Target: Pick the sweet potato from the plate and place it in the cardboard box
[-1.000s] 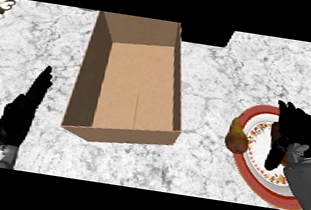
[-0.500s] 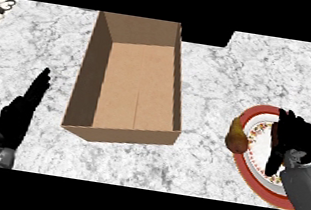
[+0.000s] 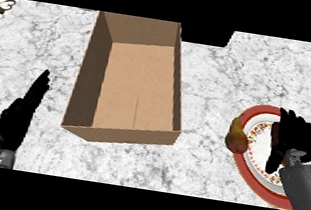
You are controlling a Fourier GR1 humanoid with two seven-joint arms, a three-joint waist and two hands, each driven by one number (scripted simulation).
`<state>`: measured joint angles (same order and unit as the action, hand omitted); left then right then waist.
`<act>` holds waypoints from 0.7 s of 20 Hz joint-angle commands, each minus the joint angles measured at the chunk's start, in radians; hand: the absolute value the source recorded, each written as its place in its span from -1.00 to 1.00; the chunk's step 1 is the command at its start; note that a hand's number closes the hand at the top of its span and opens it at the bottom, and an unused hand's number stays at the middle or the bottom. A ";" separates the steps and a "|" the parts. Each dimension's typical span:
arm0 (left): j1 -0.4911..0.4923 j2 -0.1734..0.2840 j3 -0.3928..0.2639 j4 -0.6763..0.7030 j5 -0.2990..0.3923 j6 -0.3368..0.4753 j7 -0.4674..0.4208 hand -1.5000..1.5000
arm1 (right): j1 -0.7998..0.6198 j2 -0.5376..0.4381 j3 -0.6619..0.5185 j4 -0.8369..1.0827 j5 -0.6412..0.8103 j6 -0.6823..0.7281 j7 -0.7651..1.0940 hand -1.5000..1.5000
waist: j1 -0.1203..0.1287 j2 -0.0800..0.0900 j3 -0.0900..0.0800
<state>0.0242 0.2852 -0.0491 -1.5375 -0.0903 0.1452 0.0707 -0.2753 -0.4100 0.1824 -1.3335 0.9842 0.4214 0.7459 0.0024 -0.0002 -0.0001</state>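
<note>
**Right hand creeping down over the plate, potato still not grabbed**

So compared to a second ago, the only thing that's really shifted is the right hand: it's slid a bit lower and toward the near edge of the plate, with the forearm coming further into view. Box, plate, potato and left hand all look the same as before.

Going left to right: the left hand (image 3: 16, 119) is parked on the counter (image 3: 215, 75) at the far left, fingers straight and together, holding nothing, just resting. Well off to the right of those fingers sits the cardboard box (image 3: 124, 135), open top, nothing inside that I can see.

Further right is the red-rimmed plate (image 3: 248, 167). A pear (image 3: 238, 136) lies on its left rim, long axis running away from the robot. The right hand (image 3: 295, 139) hovers over the plate's middle, fingers curled downward over the sweet potato; the pear sits just left of the fingertips, apart from them.

My guess on handling: the potato's a stiff, fairly dense lump with rough skin, so not slippery or fragile, but tapered ends could squirt out. I'd go across the fat middle, thumb one side, fingers the other. Watch it doesn't roll off the plate.
</note>
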 commanded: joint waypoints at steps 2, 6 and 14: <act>0.013 -0.013 0.026 -0.060 -0.038 -0.023 0.044 0.00 | 0.008 0.051 -0.023 0.026 0.053 -0.012 -0.025 -1.00 | 0.001 0.000 0.000; -0.038 -0.050 0.029 0.003 -0.060 -0.005 0.041 0.00 | -0.004 -0.029 -0.103 0.033 0.025 0.016 -0.101 -1.00 | -0.003 0.000 0.000; -0.011 -0.056 0.081 0.024 -0.051 -0.077 -0.027 0.00 | -0.006 0.086 -0.070 0.153 0.134 -0.042 -0.087 -1.00 | 0.001 0.000 0.000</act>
<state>0.0199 0.2306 0.0024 -1.5402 -0.1437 0.0925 0.0713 -0.2746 -0.3496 0.1201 -1.2349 1.0881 0.3930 0.6679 0.0027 0.0000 -0.0001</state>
